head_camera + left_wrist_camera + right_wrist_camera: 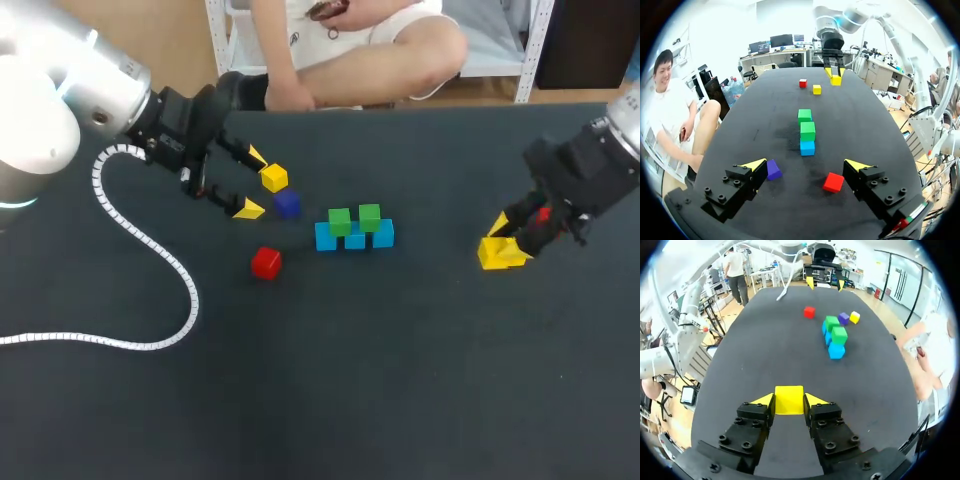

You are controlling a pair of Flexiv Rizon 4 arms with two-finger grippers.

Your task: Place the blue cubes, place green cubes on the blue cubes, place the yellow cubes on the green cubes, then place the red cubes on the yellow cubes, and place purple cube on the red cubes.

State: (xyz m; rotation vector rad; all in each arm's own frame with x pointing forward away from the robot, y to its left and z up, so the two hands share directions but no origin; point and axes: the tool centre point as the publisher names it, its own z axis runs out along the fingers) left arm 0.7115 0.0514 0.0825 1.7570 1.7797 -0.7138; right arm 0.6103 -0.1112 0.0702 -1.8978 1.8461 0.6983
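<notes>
Three blue cubes [355,241] stand in a row mid-table, with two green cubes [339,221] on top. My left gripper [253,182] hangs open left of them. A yellow cube [273,178] and a purple cube [287,204] lie just ahead of its tips, and a red cube [266,262] sits nearer the front. In the left wrist view the purple cube [773,169] lies beside one finger and the red cube [833,182] nearer the other. My right gripper [789,400] at the table's right is shut on another yellow cube [789,399], well above the surface.
A white coiled cable [150,240] loops across the table's left half. The left wrist view shows a second red cube [803,83] and a loose yellow cube [817,89] on the table close to my right gripper [836,76].
</notes>
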